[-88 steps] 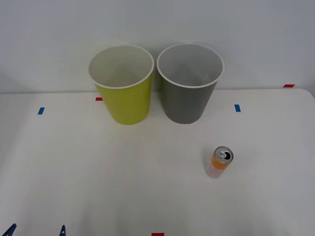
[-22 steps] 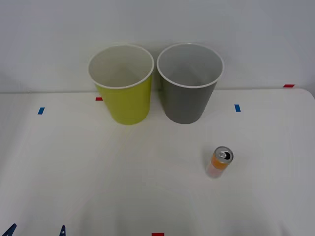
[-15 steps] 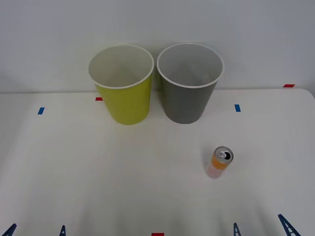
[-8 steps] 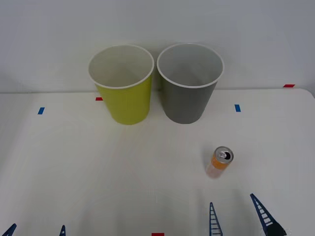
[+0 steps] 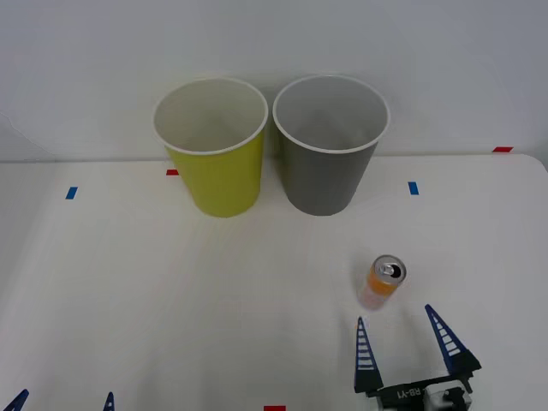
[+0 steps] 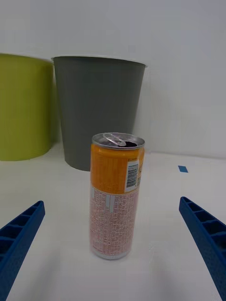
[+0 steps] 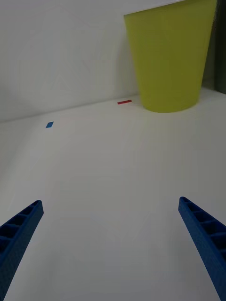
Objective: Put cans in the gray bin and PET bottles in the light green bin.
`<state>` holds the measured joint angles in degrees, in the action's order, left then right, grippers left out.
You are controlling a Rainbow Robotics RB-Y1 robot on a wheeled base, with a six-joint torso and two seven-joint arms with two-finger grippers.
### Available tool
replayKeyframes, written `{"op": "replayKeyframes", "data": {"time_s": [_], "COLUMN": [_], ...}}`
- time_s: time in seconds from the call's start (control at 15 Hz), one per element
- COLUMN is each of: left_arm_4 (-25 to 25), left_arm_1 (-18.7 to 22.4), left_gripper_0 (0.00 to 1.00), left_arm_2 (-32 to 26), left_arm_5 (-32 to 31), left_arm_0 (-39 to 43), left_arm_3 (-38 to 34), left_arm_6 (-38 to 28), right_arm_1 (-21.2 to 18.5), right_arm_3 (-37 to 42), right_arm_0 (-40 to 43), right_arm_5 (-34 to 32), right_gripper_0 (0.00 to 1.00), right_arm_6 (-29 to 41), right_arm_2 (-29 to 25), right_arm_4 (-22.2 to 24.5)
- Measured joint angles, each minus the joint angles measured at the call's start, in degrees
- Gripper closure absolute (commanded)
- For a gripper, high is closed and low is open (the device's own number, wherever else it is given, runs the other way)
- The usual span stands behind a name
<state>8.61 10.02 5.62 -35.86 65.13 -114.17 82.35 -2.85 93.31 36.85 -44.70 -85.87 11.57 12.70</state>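
1. Right gripper [image 5: 405, 332] sits spread wide at the table's near edge, holding nothing.
2. The can [image 5: 382, 282] stands upright just beyond it, centred between its fingers.
3. Gray bin [image 5: 328, 147] waits farther back.
4. Left gripper [image 5: 62, 401] is parked near-left, also spread.

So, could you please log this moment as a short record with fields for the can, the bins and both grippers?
can: slim orange drink can, upright on the white table, tab opened, outside both bins
gray bin: tall tapered dark gray plastic bin, upright, at the far edge of the table
green bin: tall yellow-green plastic bin, to the left of the gray one
right gripper: open, just short of the can, not touching
left gripper: open, parked at the near left edge
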Motion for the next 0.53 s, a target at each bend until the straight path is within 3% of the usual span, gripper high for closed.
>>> {"op": "replayKeyframes", "data": {"time_s": [0.53], "left_arm_4": [0.0], "left_arm_1": [0.0], "left_gripper_0": [0.0], "left_arm_2": [0.0], "left_arm_5": [0.0], "left_arm_0": [0.0], "left_arm_3": [0.0], "left_arm_6": [0.0], "right_arm_1": [1.7], "right_arm_3": [0.4], "right_arm_0": [-6.4], "right_arm_5": [8.1], "right_gripper_0": [0.0], "right_arm_6": [-0.1], "right_arm_2": [-1.7], "right_arm_4": [0.1]}}
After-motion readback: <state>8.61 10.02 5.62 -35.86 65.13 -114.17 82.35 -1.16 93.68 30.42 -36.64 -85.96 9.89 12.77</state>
